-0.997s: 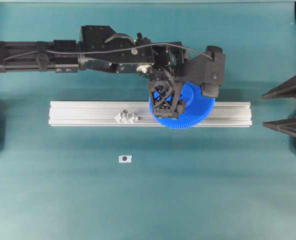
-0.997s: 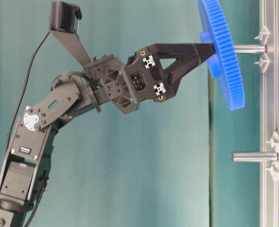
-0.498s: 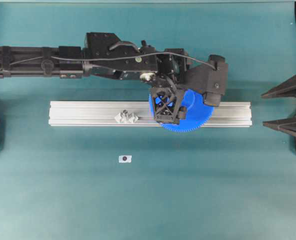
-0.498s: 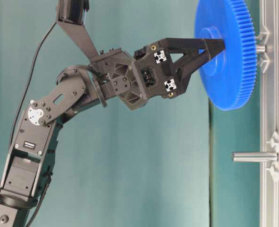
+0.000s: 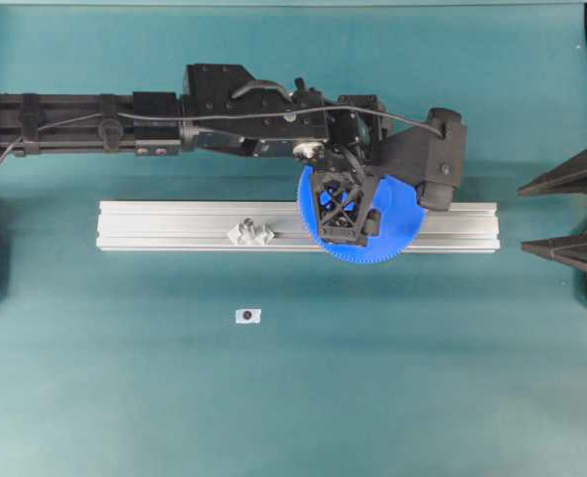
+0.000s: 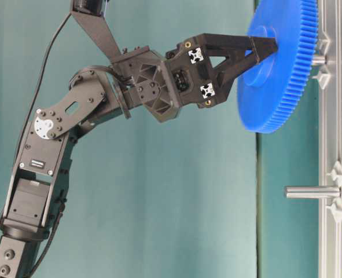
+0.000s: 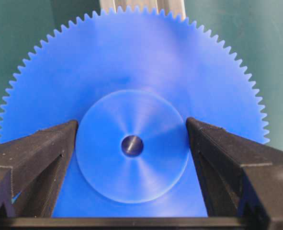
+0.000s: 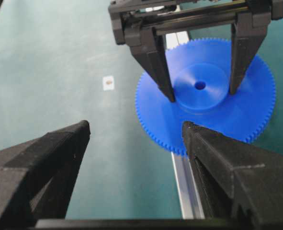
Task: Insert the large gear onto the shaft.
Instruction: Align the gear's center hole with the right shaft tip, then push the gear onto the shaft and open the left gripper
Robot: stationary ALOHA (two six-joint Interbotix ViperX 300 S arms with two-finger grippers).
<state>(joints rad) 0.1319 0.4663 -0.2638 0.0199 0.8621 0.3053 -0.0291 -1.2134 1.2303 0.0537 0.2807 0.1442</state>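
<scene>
Left hand [image 7: 131, 143]: fingers spread wide but clamped on the raised hub of the large gear [image 5: 397, 224], one finger pressed to each side of the hub. The grip looks firm in my left wrist view; the centre hole sits midway between the fingers and reads dark, so I cannot tell from there whether the pin fills it.

Gear position: over the aluminium rail [image 5: 174, 227] that lies across the middle of the table [image 5: 293, 397], toward the rail's right end as the overhead view shows it. In the table-level view the gear [image 6: 278, 75] is threaded on the shaft [image 6: 317, 59]; only a short silvery stub shows between the gear's back face and the rail. The disc looks tilted, not flat to the rail, so I judge it not fully seated.

Second pin [image 6: 311, 191] stands bare further along the rail, well apart from the gear. A small white tag [image 5: 247, 315] lies on the table toward the near edge.

Right hand [image 8: 136, 158]: fingers apart, empty, parked at the right edge of the table, looking across at the work.

Progress, my judgement: hole found, gear most of the way down. Left to do: level the disc, press it home against the mount, let go of the hub, lift clear. Risk: the tilt may bind the bore on the pin if I push crooked.
</scene>
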